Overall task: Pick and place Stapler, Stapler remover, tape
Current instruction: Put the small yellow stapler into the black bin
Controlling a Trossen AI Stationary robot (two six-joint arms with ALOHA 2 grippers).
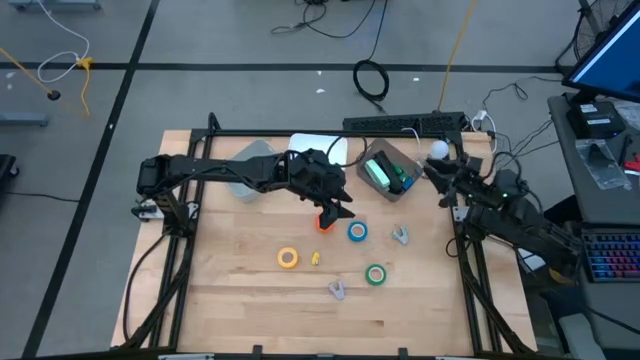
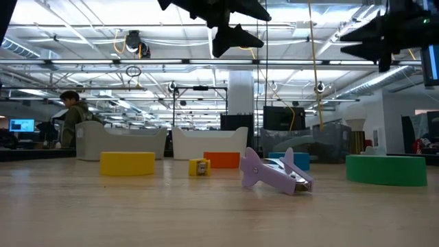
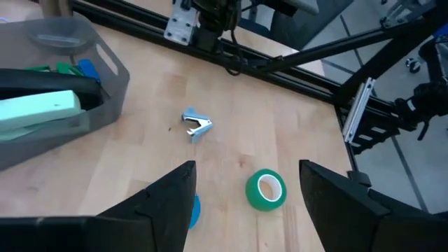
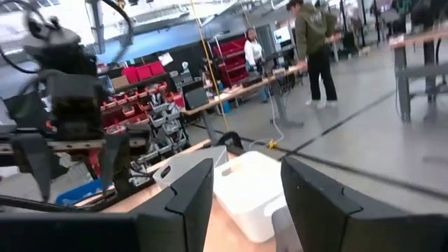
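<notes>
Left gripper (image 1: 333, 207) open, empty, above orange tape (image 1: 325, 223) beside blue tape (image 1: 357, 232). Right gripper (image 1: 437, 166) open near grey bin (image 1: 385, 153).

One camera looked straight down on the whole bench (image 1: 250, 300); another sat level at its surface, facing the room. Both showed the green tape (image 1: 376, 274), below and ahead of the left wrist camera.

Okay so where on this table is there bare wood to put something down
The near strip of the table, below the yellow tape and green tape, is bare. So is the left side, beyond the yellow roll. It is crowded mid-table around the blue tape, and at the back by the grey bin.
</notes>
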